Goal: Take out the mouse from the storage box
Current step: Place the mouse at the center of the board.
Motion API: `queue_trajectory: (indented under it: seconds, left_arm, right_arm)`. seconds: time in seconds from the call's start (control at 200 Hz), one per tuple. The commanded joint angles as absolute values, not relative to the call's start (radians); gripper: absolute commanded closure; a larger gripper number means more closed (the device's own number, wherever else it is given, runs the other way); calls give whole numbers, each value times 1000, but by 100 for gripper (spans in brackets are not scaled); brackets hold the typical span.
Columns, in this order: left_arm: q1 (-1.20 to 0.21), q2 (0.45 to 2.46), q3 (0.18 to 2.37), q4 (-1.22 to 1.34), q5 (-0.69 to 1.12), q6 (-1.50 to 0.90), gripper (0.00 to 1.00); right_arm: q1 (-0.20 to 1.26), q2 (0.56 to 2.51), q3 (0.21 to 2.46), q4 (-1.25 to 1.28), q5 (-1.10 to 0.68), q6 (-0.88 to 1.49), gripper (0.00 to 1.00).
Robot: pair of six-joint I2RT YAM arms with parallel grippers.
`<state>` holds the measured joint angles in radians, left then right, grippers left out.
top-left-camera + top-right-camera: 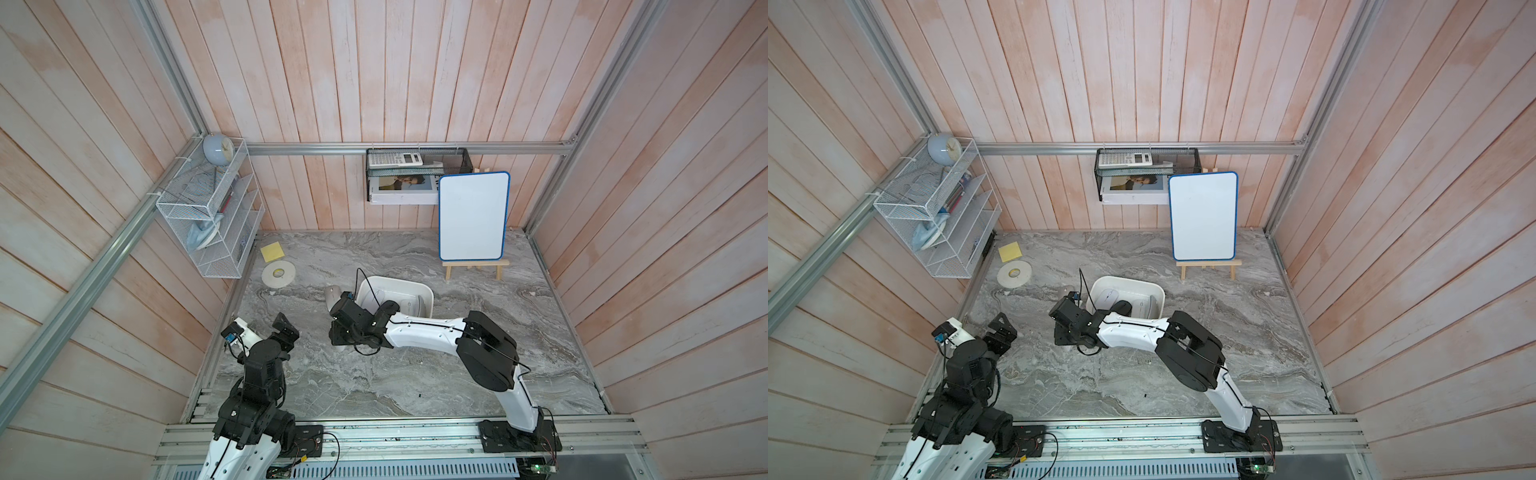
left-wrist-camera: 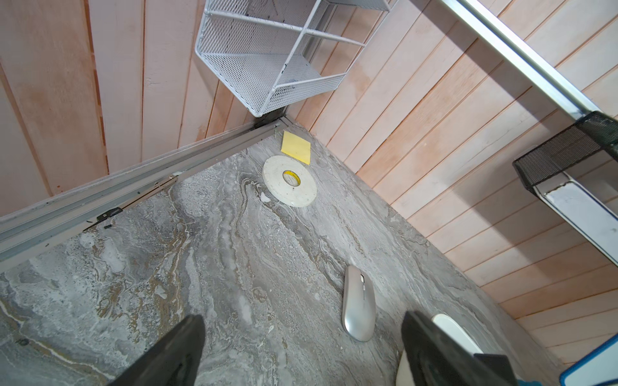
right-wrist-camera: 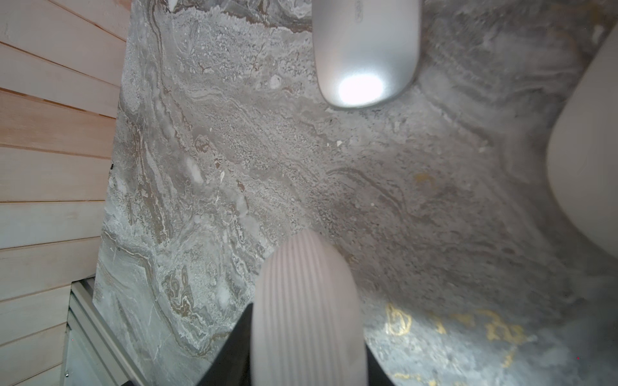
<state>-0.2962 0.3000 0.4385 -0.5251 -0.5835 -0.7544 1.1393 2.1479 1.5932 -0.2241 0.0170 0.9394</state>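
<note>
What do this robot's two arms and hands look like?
The left arm and right arm match: glossy white shells between boxy black joint housings, with thin black cables looped alongside. The left hand and right hand are black; the left's fingers taper to wedge-like tips.

Bright, even light, soft shadows; right wrist view blurred, glare on silver mouse (image 3: 366, 50).
</note>
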Motion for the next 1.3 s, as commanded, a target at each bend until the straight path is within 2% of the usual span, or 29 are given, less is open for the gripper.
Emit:
queue_trajectory:
  seconds: [0.0,0.455,1.295]
  left_arm:
    - [-292,301,446,-535,-597,-762,3]
    - [-293,302,448,-536,-589,-767,1]
    - [-293,284,460,-552,-571,-778,1]
  right_arm:
    - [1147,2194,1643,-217,-17,952,76]
    - [1148,2279,1719,-247,-60,977,71]
    - [1147,2276,1742,-339,35,1009,48]
